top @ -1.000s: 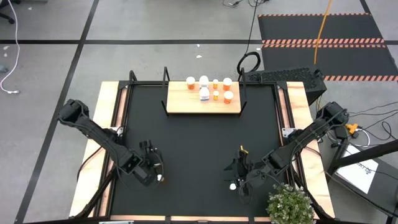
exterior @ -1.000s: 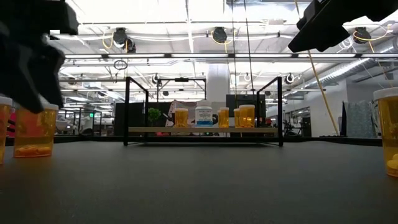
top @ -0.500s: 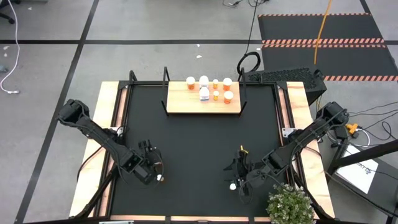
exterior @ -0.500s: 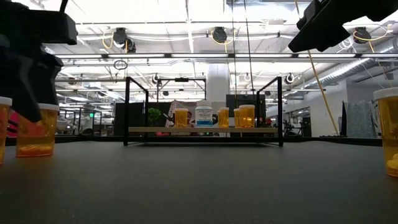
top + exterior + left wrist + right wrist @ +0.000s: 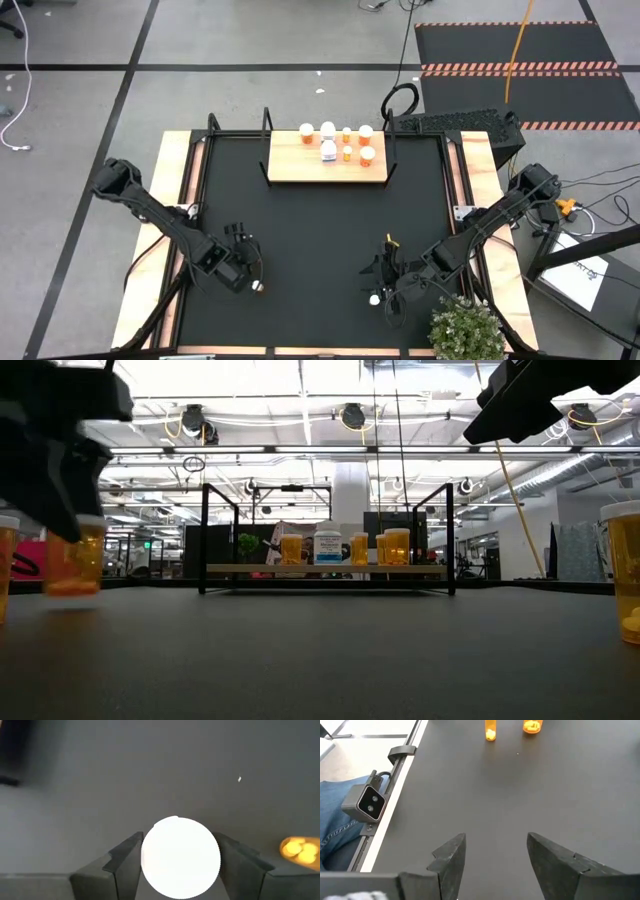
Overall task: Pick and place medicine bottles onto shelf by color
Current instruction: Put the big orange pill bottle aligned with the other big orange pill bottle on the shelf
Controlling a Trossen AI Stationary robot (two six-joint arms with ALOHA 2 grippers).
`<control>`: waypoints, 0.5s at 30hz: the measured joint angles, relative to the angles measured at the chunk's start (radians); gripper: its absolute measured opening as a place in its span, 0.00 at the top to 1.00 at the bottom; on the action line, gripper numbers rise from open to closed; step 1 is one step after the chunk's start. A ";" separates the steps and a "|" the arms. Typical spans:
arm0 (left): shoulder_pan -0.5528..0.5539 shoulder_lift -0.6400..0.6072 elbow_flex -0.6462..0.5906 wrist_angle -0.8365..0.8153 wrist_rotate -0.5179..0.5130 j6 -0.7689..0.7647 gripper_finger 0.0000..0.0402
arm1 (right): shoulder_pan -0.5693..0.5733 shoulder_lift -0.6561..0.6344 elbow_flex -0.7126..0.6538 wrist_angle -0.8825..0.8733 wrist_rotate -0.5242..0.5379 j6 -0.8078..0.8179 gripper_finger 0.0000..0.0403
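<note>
Two grippers are low over the near part of the black table [image 5: 320, 240]. The left gripper [image 5: 252, 280] is near the near left corner. Its two dark fingers [image 5: 125, 862] sit on both sides of a white cap [image 5: 180, 857], and they look like they are pinching it. That cap is the top of an orange bottle [image 5: 75, 555]. In the low view, the bottle's bottom seems to be just off the table. Another orange bottle [image 5: 6, 565] stands at the very left edge of the low view, just beside the first one.

The right gripper [image 5: 385, 285] is near the near right corner. Its fingers [image 5: 451, 855] are spread apart with only bare table between them. A bottle with a white cap [image 5: 374, 298] stands just beside it, closer to the near edge. A green plant [image 5: 465, 328] sits at the near right corner.

At the middle of the far edge is the shelf [image 5: 300, 167], a light wood board with thin black posts at its ends. Seven bottles stand around its middle. Most are orange bottles with white caps [image 5: 366, 155]. Two white bottles stand among them.
</note>
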State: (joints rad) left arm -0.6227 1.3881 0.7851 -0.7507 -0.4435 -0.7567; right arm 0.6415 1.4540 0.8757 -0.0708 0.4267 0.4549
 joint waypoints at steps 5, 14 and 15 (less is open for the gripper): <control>0.054 -0.030 0.050 0.000 0.000 0.122 0.47 | 0.000 0.000 0.000 0.000 0.000 0.000 0.49; 0.191 -0.042 0.186 0.003 0.004 0.399 0.45 | 0.000 0.000 0.000 0.000 0.000 0.000 0.49; 0.209 -0.042 0.200 0.003 0.010 0.428 0.45 | 0.000 0.000 0.000 0.000 0.000 0.000 0.49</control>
State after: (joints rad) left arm -0.4140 1.3460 0.9849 -0.7479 -0.4335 -0.3287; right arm 0.6415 1.4540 0.8757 -0.0711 0.4271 0.4550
